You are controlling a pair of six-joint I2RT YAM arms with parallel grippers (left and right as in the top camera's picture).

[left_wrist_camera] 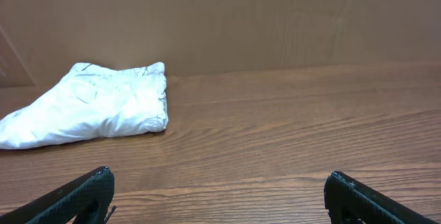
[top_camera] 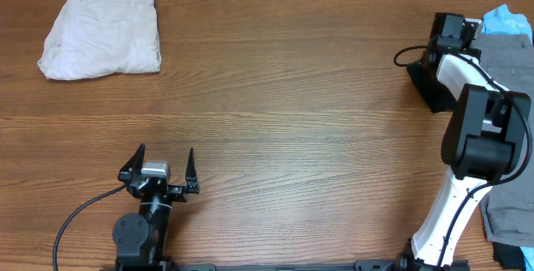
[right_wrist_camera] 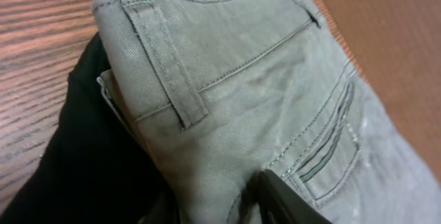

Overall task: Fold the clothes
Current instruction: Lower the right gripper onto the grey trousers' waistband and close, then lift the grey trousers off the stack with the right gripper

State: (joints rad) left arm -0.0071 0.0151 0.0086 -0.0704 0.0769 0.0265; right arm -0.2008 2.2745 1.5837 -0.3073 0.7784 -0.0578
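While the grey shorts (right_wrist_camera: 262, 114) lie heaped at the table's (top_camera: 292, 96) far right edge, the right arm stretches out over them.
Their waistband and belt loop point away towards the light blue tee (top_camera: 506, 21), the long axis running front to back along that edge, with black cloth (right_wrist_camera: 83, 155) tucked beside and under them. The right gripper (right_wrist_camera: 227, 207) presses low onto the shorts beside a back pocket, one finger (right_wrist_camera: 286, 196) showing; whether it pinches the cloth cannot be told. The left gripper (top_camera: 158, 171) rests near the front edge, fingers spread wide and holding nothing. Folded cream shorts (top_camera: 100, 31) sit at the far left corner, with bare wood between.
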